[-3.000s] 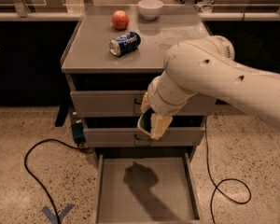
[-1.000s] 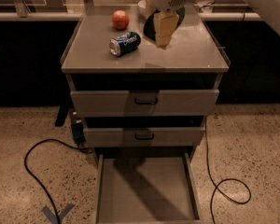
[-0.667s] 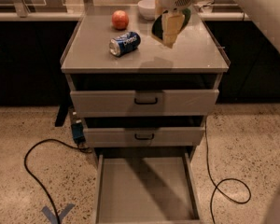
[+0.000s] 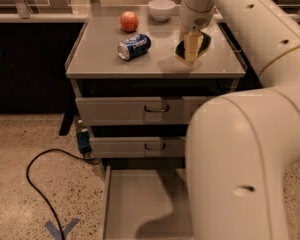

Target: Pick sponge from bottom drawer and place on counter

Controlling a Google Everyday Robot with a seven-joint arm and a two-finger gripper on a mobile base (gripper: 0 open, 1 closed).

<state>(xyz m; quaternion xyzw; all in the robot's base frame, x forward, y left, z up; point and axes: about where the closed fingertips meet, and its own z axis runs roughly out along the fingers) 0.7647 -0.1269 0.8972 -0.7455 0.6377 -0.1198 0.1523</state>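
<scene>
My gripper [image 4: 192,49] hangs over the right part of the counter [image 4: 105,51], low above its surface. Its pale fingers [image 4: 193,43] are shut on the sponge [image 4: 181,48], a small dark green block that shows on both sides of them. I cannot tell whether the sponge touches the counter. The bottom drawer [image 4: 135,204] is pulled out and its grey floor is bare where it shows. My arm's big white link hides the drawer's right part.
A blue soda can [image 4: 134,46] lies on its side on the counter left of the gripper. A red apple [image 4: 129,21] and a white bowl [image 4: 161,9] stand at the back. The two upper drawers [image 4: 155,109] are shut. A black cable [image 4: 37,181] loops on the floor at left.
The gripper carried the sponge up from in front of the drawers to above the counter, then moved right and lower over the counter's right side.
</scene>
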